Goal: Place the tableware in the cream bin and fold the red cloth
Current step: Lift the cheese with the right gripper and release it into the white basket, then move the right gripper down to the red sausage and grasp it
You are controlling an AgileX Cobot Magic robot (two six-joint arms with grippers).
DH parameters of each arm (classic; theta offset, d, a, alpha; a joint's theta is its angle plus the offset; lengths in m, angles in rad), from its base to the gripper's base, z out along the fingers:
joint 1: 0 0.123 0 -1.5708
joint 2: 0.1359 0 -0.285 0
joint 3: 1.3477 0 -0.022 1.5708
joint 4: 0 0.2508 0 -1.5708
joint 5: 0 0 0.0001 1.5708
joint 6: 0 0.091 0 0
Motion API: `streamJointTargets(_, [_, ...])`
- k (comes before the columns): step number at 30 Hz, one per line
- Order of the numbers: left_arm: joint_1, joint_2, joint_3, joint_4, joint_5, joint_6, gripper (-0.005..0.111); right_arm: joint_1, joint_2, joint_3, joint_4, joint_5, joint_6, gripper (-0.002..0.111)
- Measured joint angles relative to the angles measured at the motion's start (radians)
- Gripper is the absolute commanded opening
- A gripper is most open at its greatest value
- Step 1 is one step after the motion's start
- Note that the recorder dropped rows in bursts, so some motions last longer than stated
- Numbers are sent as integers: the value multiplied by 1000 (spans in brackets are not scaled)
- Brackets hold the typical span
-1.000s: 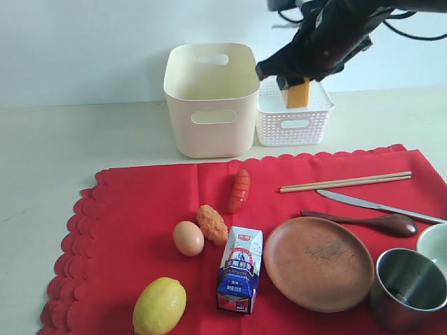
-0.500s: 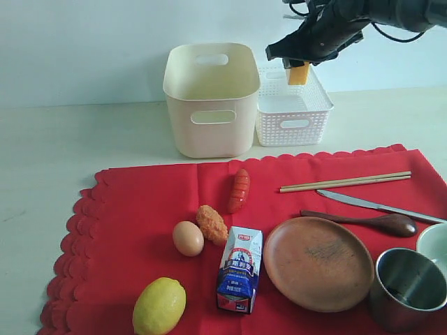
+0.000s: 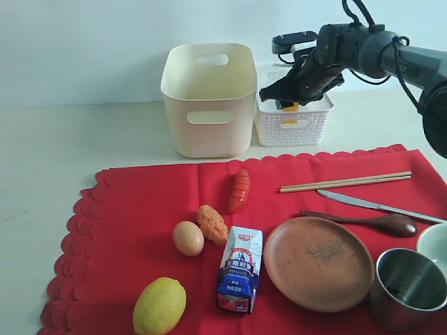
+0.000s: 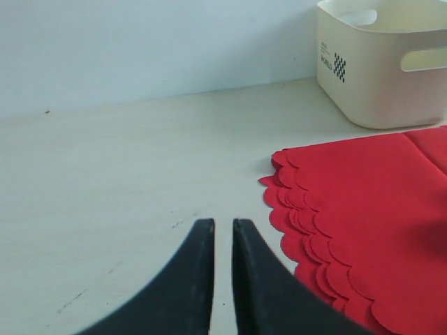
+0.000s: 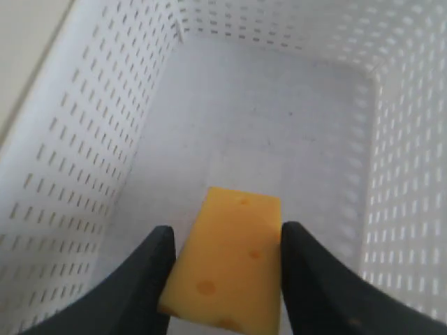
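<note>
While the right gripper (image 5: 227, 234) pinches the cheese wedge (image 5: 230, 279) inside the white lattice basket (image 5: 105, 139), a crooked release may topple it. The left gripper (image 4: 222, 225), all but closed and empty, hovers beside the red cloth (image 4: 363, 202). The wooden plate (image 3: 318, 262) lies on the cloth, with the cream bin (image 3: 209, 105) behind.

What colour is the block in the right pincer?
Yellow-orange block with small dimples; clearest in right wrist view.

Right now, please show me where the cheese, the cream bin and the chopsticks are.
cheese (image 5: 227, 262), right wrist view, middle of its yellow face.
cream bin (image 3: 209, 141), exterior view, front wall under the handle cut-out.
chopsticks (image 3: 346, 182), exterior view, middle of the pair.
</note>
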Motion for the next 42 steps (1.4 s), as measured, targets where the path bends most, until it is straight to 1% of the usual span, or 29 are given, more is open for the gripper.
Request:
streamJointTargets(5, [0, 0, 0, 0, 0, 0, 12, 0, 8, 0, 16, 28, -23, 0])
streamJointTargets(7, [0, 0, 0, 0, 0, 0, 12, 0, 8, -4, 16, 44, -25, 5])
streamJointTargets(9, [0, 0, 0, 0, 0, 0, 12, 0, 8, -4, 16, 52, -32, 12])
streamJointTargets(14, [0, 0, 0, 0, 0, 0, 12, 0, 8, -4, 16, 60, -43, 39])
streamJointTargets(17, [0, 0, 0, 0, 0, 0, 12, 0, 8, -13, 16, 74, -45, 52])
streamJointTargets(21, [0, 0, 0, 0, 0, 0, 12, 0, -4, -27, 16, 77, -45, 62])
streamJointTargets(24, [0, 0, 0, 0, 0, 0, 12, 0, -38, -27, 10, 84, -45, 64])
streamJointTargets(29, [0, 0, 0, 0, 0, 0, 12, 0, -126, -30, -89, 148, -32, 64])
streamJointTargets(33, [0, 0, 0, 0, 0, 0, 12, -4, -201, -33, -132, 257, -25, 64])
streamJointTargets(42, [0, 0, 0, 0, 0, 0, 12, -6, -371, -33, -133, 446, -27, 64])
